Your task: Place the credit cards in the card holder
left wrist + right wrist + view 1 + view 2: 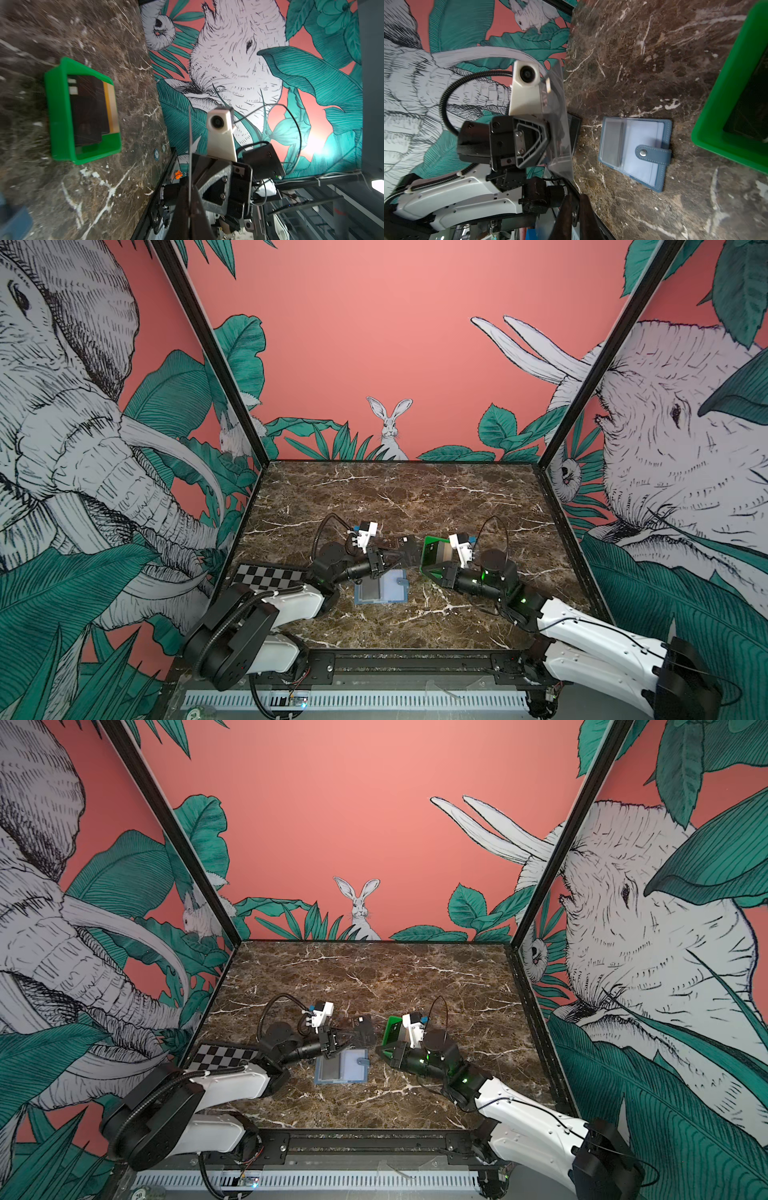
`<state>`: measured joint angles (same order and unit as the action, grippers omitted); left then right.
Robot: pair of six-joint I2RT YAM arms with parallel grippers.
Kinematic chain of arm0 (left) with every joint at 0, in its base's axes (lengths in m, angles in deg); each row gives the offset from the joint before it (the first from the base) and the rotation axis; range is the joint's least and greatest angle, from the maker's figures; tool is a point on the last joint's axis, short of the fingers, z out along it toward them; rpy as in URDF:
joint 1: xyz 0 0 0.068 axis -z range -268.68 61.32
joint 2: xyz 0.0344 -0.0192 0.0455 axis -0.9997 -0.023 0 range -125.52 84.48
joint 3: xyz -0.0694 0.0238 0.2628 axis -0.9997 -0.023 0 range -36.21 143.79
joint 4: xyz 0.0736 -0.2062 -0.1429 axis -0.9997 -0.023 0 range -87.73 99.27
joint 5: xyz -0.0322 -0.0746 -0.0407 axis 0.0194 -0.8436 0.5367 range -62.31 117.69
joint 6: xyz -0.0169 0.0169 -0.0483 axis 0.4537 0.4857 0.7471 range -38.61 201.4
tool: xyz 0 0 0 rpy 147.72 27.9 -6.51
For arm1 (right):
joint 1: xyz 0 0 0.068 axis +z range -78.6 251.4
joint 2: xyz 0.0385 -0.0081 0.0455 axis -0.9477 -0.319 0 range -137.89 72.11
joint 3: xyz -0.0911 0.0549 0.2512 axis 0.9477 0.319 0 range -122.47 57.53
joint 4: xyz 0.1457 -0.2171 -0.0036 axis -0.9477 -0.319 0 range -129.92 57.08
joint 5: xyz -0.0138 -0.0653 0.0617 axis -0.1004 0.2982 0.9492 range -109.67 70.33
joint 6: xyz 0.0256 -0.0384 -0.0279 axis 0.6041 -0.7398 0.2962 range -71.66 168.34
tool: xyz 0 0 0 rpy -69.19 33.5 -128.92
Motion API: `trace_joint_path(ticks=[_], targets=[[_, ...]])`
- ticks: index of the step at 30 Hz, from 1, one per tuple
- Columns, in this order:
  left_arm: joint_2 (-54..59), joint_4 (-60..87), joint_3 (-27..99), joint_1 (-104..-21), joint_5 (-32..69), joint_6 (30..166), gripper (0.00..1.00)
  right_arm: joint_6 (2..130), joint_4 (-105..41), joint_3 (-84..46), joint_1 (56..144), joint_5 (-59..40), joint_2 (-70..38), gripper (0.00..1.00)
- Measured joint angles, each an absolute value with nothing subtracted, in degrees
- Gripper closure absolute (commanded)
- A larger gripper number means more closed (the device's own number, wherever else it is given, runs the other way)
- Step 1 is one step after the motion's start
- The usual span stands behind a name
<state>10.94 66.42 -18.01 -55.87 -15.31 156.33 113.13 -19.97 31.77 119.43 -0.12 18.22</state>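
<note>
My left gripper (387, 557) is shut on a black VIP credit card (405, 549), held on edge above the table; it shows as a thin line (189, 135) between the jaws. My right gripper (576, 197) stands just off the card's (560, 116) far end, its fingers slightly parted with nothing between them. The slate-blue card holder (386, 587) lies open below the left gripper, a grey card (610, 141) in one clear sleeve. More credit cards, a black (89, 112) and a tan (111, 110), lie in the green tray (56, 108).
The green tray (428, 545) sits just behind my right gripper (428, 570). A checkerboard plate (270, 574) lies at the table's left edge by the left arm. Printed walls close the table on three sides.
</note>
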Motion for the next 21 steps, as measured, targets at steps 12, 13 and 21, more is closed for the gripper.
trace_joint_path(ticks=[12, 13, 21], targets=[[29.7, 20.3, -17.3, -68.6, -25.1, 134.9, 0.98, 108.3, -34.7, 21.0, 131.1, -14.3, 1.6, 0.84], [30.2, 16.0, -16.8, -68.8, -25.2, 132.9, 0.98, 108.3, -35.0, 20.1, 131.7, -15.0, -0.6, 0.84], [30.3, -3.3, -12.0, -68.9, -21.7, 121.3, 0.98, 108.0, -38.5, 15.0, 132.5, -18.5, -11.6, 0.85]])
